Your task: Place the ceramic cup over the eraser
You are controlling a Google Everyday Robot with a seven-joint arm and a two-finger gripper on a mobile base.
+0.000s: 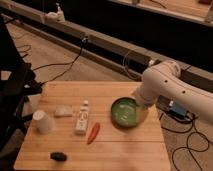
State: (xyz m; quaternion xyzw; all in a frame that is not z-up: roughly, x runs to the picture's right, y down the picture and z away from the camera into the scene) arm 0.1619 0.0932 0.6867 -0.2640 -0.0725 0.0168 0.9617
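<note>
The ceramic cup [43, 121] is a small white tapered cup standing upside down near the left edge of the wooden table [130, 150]. The eraser [58, 156] is a small black lump near the table's front left edge, below and a little right of the cup. The white arm [170, 87] reaches in from the right. Its gripper [142, 104] hangs at the right rim of a green bowl [124, 112], far from both cup and eraser, and is mostly hidden by the arm.
A pale flat block [63, 111], a white labelled bottle [82, 119] lying down and an orange carrot-like piece [93, 132] lie between the cup and the bowl. A dark chair [12, 85] stands at the left. Cables run across the floor behind.
</note>
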